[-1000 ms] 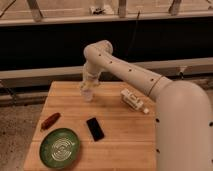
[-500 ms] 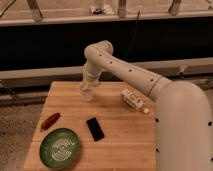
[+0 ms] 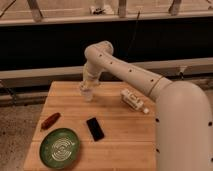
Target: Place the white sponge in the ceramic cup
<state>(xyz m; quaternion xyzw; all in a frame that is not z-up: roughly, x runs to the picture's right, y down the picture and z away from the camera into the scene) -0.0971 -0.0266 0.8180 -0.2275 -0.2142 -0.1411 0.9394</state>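
The ceramic cup (image 3: pixel 88 95) is a small pale cup standing on the far left-centre of the wooden table (image 3: pixel 125 145). My gripper (image 3: pixel 86 86) hangs directly over it at the end of the white arm, which reaches in from the right. It is very close to the cup's rim or touching it. The white sponge is hidden; I cannot tell whether it is at the gripper or inside the cup.
A white bottle-like object with a small tip (image 3: pixel 134 101) lies to the right of the cup. A black flat rectangle (image 3: pixel 95 128) lies mid-table, a reddish-brown object (image 3: pixel 50 120) near the left edge, and a green patterned plate (image 3: pixel 60 148) at the front left.
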